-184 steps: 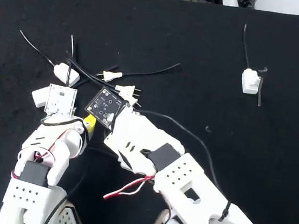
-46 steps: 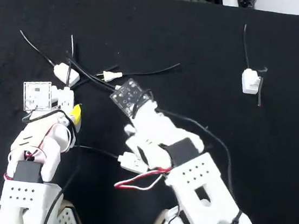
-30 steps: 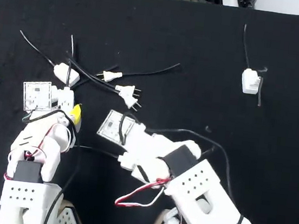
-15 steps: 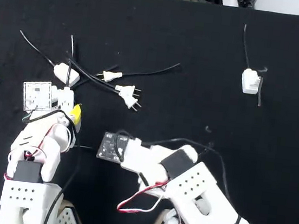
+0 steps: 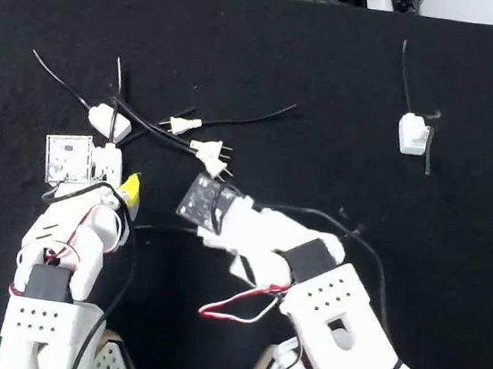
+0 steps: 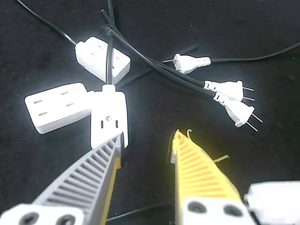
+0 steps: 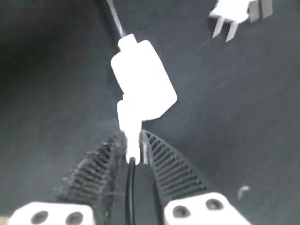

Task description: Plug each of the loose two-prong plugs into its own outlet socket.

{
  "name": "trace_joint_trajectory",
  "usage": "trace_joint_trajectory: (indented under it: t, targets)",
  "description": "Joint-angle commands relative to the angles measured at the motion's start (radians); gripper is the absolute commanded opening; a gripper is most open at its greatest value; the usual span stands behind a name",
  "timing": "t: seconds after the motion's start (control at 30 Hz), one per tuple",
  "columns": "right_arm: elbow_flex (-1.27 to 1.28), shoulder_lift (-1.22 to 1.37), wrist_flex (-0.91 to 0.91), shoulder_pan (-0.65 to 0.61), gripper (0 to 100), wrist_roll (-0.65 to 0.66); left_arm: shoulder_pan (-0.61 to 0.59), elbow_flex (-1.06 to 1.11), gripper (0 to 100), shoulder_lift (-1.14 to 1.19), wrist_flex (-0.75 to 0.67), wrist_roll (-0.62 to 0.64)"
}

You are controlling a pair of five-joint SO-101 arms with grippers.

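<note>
item: right gripper (image 7: 132, 139) — clamped on plug (image 7: 127, 117) at outlet (image 7: 143, 79); best pushed straight home, prongs square. left gripper (image 6: 147, 137) — agape, empty (could brace).

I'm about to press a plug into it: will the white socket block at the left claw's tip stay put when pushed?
Probably not: the socket block looks small and light, lying loose on the flat black table, so it may slide. Its thin black cord looks floppy and unlikely to anchor it.
</note>
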Motion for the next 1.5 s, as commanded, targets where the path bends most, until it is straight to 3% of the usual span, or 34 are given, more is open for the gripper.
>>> trace_joint_trajectory:
  t: [0.0,0.37,0.53,0.7,0.8,0.9,1.0,1.23,1.47]
  targets:
    - [-0.048,-0.016,-0.107,0.020,1.1,-0.075,0.015,-0.013,18,-0.006,-0.003,0.003]
    - [0.030,-0.016,-0.350,0.137,1.1,-0.124,0.015,-0.013,18,-0.006,-0.003,0.002]
    - [-0.061,-0.039,-0.183,0.175,1.1,-0.146,0.015,-0.012,18,-0.006,-0.003,0.002]
    - [-0.156,-0.076,0.144,-0.014,1.1,-0.130,0.016,-0.012,18,-0.006,-0.003,0.002]
    - [-0.127,-0.093,0.203,-0.161,1.1,-0.091,0.016,-0.012,18,-0.006,-0.003,0.002]
    - [-0.079,-0.088,0.178,-0.216,1.1,-0.083,0.015,-0.012,18,-0.006,-0.003,0.000]
    - [-0.025,-0.059,0.097,-0.184,1.1,-0.051,0.015,-0.012,18,-0.006,-0.003,0.000]
    - [0.004,0.025,-0.127,0.044,1.1,-0.025,0.015,-0.012,18,-0.006,-0.003,0.000]
    - [-0.008,0.038,-0.203,0.057,1.1,-0.034,0.015,-0.012,18,-0.006,-0.003,0.000]
